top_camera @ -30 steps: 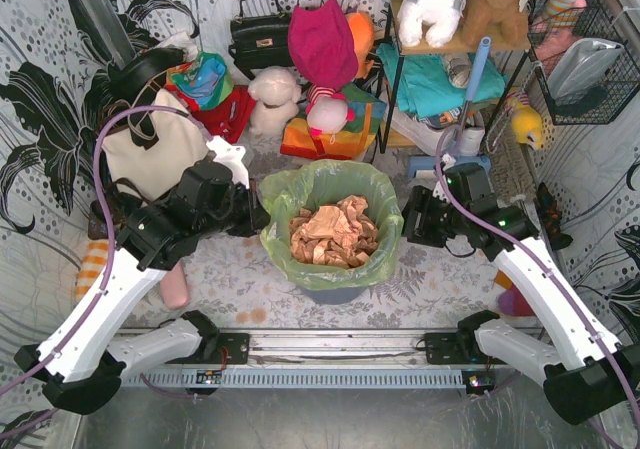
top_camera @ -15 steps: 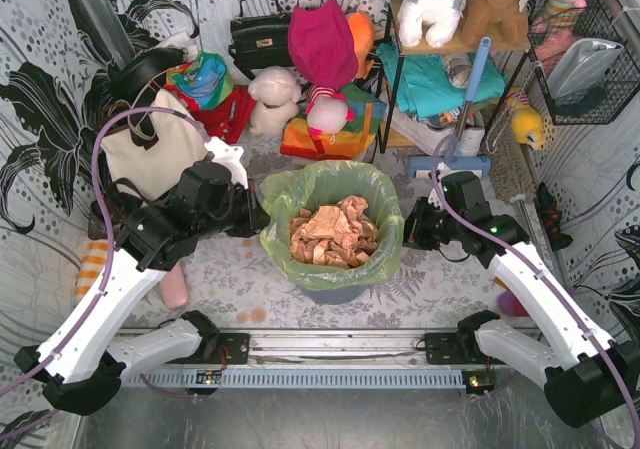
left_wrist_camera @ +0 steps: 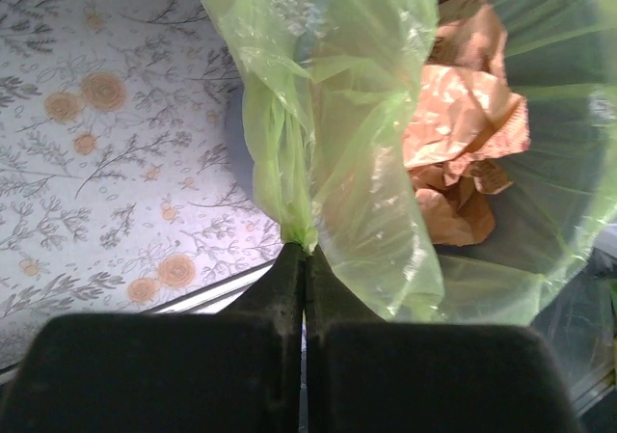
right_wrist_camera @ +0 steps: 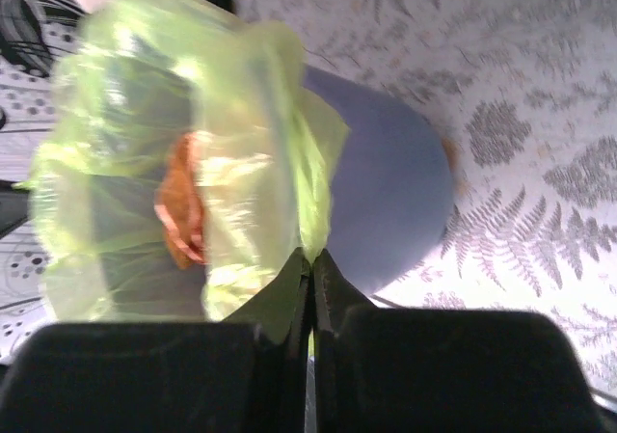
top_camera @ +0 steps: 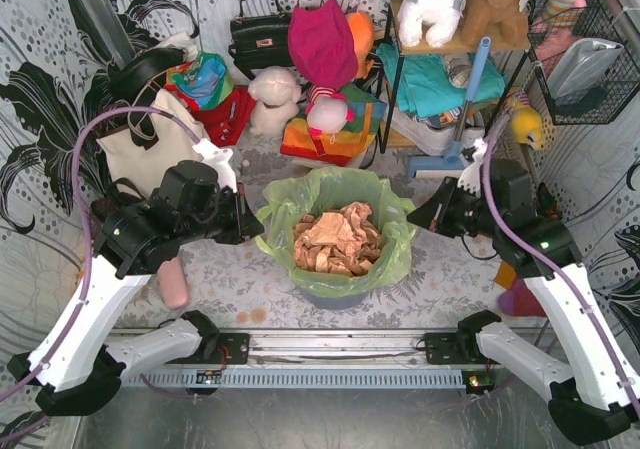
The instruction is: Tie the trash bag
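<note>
you are looking down on a cluttered tabletop [top_camera: 230, 274] covered with a pale cloth printed in grey ferns and orange flowers. at its middle stands a round, smooth, blue-grey plastic bin [top_camera: 335, 294]; every place below is given from that bin.

the trash bag [top_camera: 385, 259] sits inside the bin. it is thin, glossy, see-through light-green film, and its wrinkled rim is folded out over the bin's lip all the way round. the mouth is open. inside it lies crumpled brown paper [top_camera: 335, 237], matte and sharply creased.

just left of the bin, your left tool [top_camera: 252, 227] has its two black fingers pressed together, pinching a gathered pleat of the bag's rim. in the left wrist view the left tool [left_wrist_camera: 304, 259] grips a twisted green strand that rises from the fingertips, and the trash bag [left_wrist_camera: 366, 163] spreads wide to the right, with the paper [left_wrist_camera: 463, 124] showing through it.

just right of the bin, your right tool [top_camera: 415, 216] is also closed, nipping the bag's rim, which is drawn out to a point toward it. in the right wrist view the right tool [right_wrist_camera: 310, 259] holds the film at its tips; the trash bag [right_wrist_camera: 193, 144] billows to the left, and the bin's [right_wrist_camera: 386, 192] bare curved wall shows to the right.

behind the bin and to the left leans a cream fabric tote bag [top_camera: 150, 154] with black straps. further behind sits a black handbag [top_camera: 262, 39] with a small metal clasp. behind the bin and to the right, a white plush toy [top_camera: 437, 4] sits on a shelf.
</note>
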Action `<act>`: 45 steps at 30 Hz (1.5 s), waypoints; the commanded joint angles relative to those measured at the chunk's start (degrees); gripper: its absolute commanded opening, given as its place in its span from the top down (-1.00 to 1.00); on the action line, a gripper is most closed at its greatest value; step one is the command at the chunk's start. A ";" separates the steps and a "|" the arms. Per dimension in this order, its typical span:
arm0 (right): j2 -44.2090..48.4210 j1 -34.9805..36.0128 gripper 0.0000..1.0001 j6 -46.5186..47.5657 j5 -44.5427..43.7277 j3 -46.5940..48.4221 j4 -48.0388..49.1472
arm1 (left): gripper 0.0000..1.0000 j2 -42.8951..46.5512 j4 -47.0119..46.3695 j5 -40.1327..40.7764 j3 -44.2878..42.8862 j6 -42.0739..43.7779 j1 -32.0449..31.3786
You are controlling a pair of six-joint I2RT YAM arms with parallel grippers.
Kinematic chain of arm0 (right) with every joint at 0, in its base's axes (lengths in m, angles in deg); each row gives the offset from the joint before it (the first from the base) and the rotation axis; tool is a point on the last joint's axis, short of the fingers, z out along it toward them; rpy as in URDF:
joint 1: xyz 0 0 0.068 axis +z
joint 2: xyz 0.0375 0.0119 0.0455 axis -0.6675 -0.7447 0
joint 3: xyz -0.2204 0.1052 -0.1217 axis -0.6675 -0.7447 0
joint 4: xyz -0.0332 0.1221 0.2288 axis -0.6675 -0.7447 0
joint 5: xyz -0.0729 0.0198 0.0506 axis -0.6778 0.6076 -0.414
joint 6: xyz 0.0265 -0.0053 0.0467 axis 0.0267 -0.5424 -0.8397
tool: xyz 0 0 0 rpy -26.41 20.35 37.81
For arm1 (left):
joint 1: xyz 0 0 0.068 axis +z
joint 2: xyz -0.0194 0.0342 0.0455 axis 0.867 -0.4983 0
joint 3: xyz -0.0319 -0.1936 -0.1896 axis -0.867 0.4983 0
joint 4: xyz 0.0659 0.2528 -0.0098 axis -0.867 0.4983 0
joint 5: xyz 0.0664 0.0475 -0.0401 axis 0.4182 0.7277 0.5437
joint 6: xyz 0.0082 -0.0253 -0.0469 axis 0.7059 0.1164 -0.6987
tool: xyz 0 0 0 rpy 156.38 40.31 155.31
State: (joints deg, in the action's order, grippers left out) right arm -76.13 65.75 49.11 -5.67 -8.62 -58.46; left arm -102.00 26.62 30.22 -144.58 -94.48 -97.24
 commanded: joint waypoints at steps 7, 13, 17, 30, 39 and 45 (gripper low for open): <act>-5.81 0.12 1.00 3.36 7.90 13.04 7.78 | 1.00 -4.40 -3.11 -1.80 -10.22 2.08 0.17; -10.26 0.12 1.00 2.16 10.20 14.07 14.19 | 1.00 -7.92 -4.24 0.12 -13.79 4.96 0.17; -9.81 0.07 1.00 4.10 -0.51 13.84 3.91 | 1.00 -6.75 -5.02 0.53 -6.99 5.07 0.21; 3.81 0.12 0.11 -3.81 2.68 -8.42 -0.27 | 1.00 -0.96 -3.40 -1.58 1.32 0.85 0.21; 3.79 0.12 0.07 -8.20 11.66 -18.83 12.95 | 1.00 -0.65 -5.84 -4.63 0.67 -0.27 0.21; 2.31 0.10 0.74 -10.25 14.20 -22.75 19.07 | 1.00 -1.85 -7.03 -7.08 -1.72 -0.01 0.23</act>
State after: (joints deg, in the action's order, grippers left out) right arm -73.79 65.75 40.85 5.34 -29.93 -45.83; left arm -103.35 22.78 25.94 -143.55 -94.52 -97.22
